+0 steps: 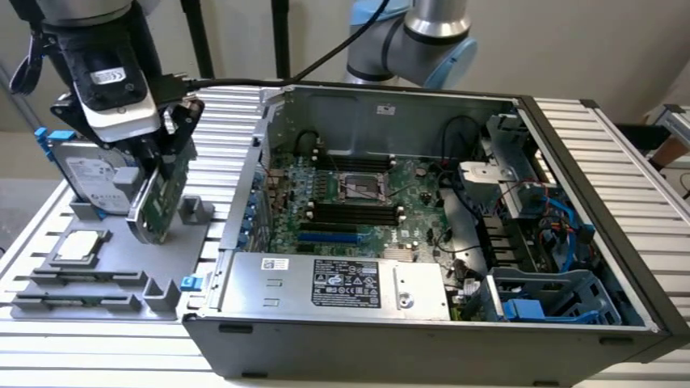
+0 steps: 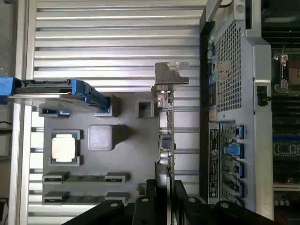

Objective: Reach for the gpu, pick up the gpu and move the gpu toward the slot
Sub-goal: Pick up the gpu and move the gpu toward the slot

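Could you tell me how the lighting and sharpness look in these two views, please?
Exterior view: soft, even light, slightly hazy; the open grey computer case throws little shadow. Wrist view: bright glare on the ribbed aluminium table; the black gripper, close to the lens, is dark, and the thin green circuit-board card reads edge-on.

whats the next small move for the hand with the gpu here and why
Probably a short straight lift. The hand sits over the top edge of the gpu, which is held on edge above the grey parts tray, its lower edge clear of the grey holder posts. The hard drive stands close alongside, so raising it before heading toward the open computer case looks safest.
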Controlling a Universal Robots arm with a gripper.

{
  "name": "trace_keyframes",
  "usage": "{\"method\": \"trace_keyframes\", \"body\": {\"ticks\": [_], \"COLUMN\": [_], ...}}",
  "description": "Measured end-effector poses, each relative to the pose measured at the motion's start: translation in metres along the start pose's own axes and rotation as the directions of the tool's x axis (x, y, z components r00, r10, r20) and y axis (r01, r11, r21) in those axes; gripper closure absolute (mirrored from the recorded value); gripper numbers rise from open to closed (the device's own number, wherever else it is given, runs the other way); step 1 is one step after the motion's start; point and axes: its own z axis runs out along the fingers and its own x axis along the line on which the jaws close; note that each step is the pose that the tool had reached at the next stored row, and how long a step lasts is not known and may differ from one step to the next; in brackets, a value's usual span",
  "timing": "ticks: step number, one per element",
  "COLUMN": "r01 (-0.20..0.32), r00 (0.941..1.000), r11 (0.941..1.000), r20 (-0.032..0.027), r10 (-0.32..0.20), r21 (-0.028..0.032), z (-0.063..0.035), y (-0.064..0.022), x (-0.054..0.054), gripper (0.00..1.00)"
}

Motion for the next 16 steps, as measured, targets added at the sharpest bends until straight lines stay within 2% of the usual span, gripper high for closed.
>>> {"method": "trace_keyframes", "body": {"ticks": [10,13,16], "r01": [0.001,0.001,0.002], "r00": [1.0000,1.0000,1.0000], "r11": [0.9999,0.9998,0.9995], "r20": [-0.0023,-0.0024,-0.0025], "r10": [-0.001,-0.001,-0.002], "r21": [-0.0130,-0.0204,-0.0307], "z": [-0.0444,-0.0541,-0.0618], "y": [0.0012,0.0013,0.0013], "x": [-0.034,-0.048,-0.061], "gripper": [0.74,0.74,0.74]}}
